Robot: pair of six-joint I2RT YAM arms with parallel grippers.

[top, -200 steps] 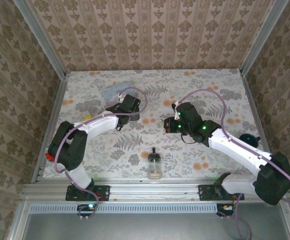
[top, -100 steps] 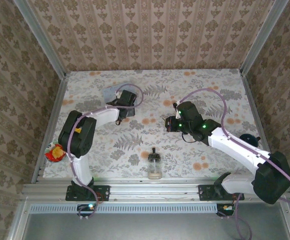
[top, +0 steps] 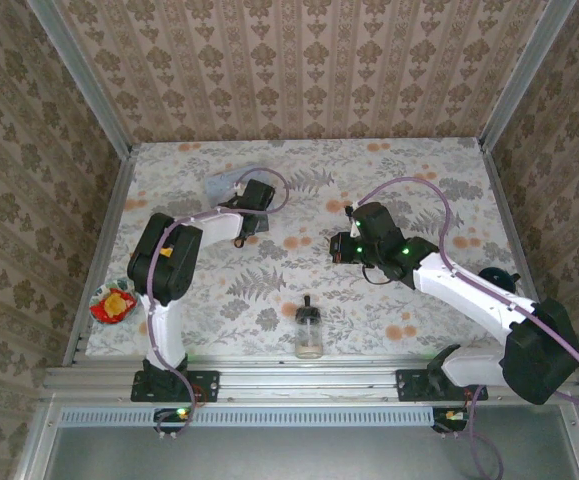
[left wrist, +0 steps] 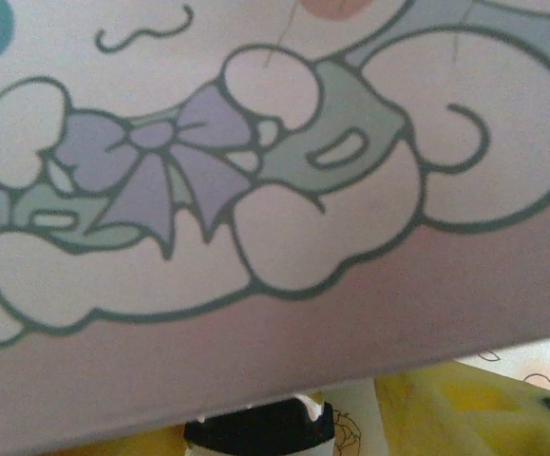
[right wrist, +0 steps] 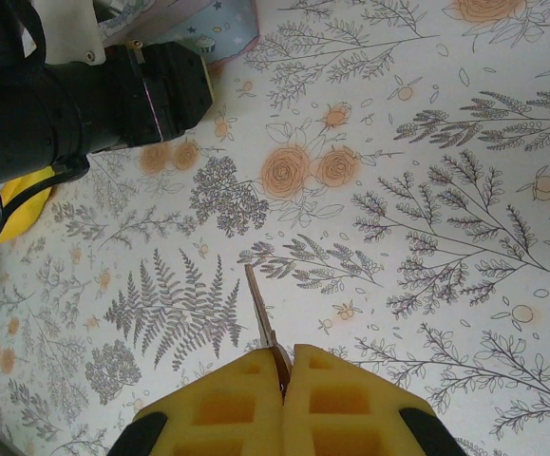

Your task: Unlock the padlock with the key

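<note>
From the overhead camera, you have the left gripper [top: 241,203] stretched to the upper left of the floral-printed table [top: 419,180], right against the pale blue printed tin [top: 224,183]. I read that as a reach for the tin, perhaps because the lock lies in or beside it. You cannot tell here whether its claw is spread or pinched. The right gripper [top: 343,247] hangs at the centre of the frame, well apart from the tin, and looks parked until the lock is presented. I cannot pick out the tiny brassy padlock anywhere; it is either too small to see or hidden by the left arm [top: 204,228] or the tin. A small glass bottle with a black cap [top: 309,335] stands at lower centre, clear of both arms. A crumpled red and yellow packet [top: 114,305] lies at the left edge, and a dark round object [top: 494,277] sits at the right edge beside the right arm.

In the left wrist view, the tin's lid is very close to the lens, pale with a lilac cartoon bow. Along the bottom edge are yellow and black shapes too blurred to name, so the claw's state is not shown here either.

In the right wrist view, the yellow foam fingers [right wrist: 222,404] are pressed together on the thin metal key [right wrist: 260,309]. Its blade pokes out ahead of them at lower centre, which should leave it free to enter a keyhole. The left arm's black wrist fills the upper left corner with the tin's edge behind it, so it stands between your key and the tin.
</note>
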